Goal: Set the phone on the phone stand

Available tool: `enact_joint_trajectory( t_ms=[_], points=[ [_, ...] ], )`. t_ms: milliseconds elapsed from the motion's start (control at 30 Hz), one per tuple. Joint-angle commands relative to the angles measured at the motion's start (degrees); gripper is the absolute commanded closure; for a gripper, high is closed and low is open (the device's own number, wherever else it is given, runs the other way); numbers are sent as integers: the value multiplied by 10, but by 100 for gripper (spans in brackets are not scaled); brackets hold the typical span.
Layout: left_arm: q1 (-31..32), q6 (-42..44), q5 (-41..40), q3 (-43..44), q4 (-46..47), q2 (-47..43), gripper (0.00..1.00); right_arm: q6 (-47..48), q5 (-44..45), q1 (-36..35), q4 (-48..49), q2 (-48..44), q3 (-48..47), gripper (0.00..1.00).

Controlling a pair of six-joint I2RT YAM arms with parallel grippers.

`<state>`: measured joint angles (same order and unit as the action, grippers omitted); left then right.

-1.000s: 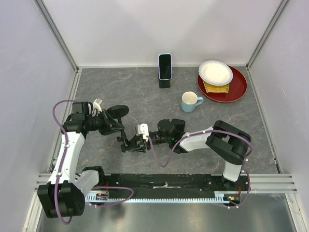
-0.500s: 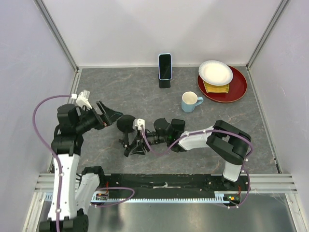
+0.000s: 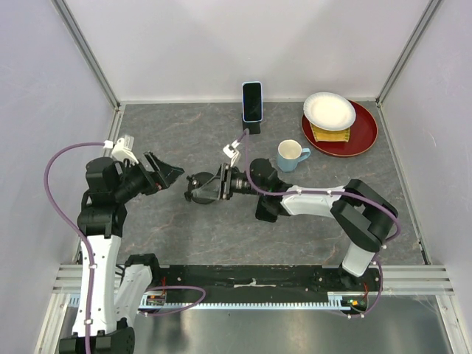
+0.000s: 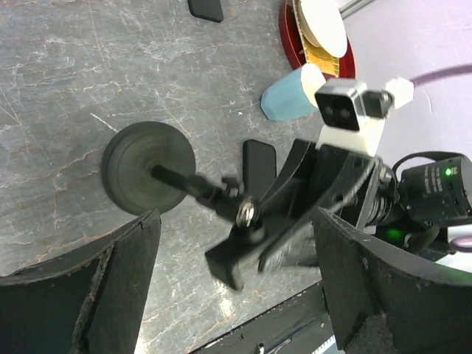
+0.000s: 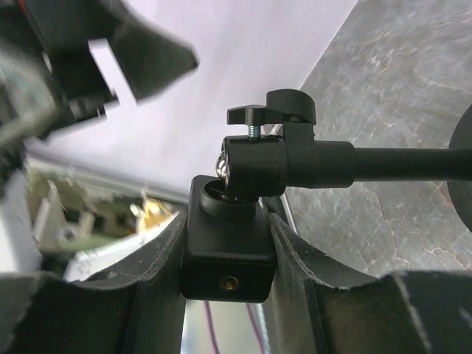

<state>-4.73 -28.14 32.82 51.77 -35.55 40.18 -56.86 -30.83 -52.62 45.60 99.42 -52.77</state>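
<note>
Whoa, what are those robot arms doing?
The right gripper is clamped on the head of a black phone stand, holding it upright. The stand's round base points down toward the table, and the left gripper is open and holds nothing. A dark phone lies flat on the table near the blue mug. It is not on that stand yet.

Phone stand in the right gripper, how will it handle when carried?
Probably rigid, but the phone stand is held by its head block, so the round base out on the stem may lever it. The joint under the screw could swivel if loose.
</note>
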Motion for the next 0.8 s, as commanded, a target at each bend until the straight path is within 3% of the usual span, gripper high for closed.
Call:
enact_joint_trajectory(
  t_ms=[0, 333, 633, 767],
  points=[
    [0, 5, 2, 0, 52, 16, 12, -201, 22, 36, 111, -11, -24, 100],
    [1, -7, 34, -18, 102, 71, 14, -304, -17, 75, 234, 77, -19, 100],
    [1, -62, 59, -16, 202, 114, 15, -265, 114, 75, 215, 38, 62, 100],
    [1, -105, 69, 3, 246, 135, 16, -283, 165, 75, 211, 20, 94, 94]
  ],
)
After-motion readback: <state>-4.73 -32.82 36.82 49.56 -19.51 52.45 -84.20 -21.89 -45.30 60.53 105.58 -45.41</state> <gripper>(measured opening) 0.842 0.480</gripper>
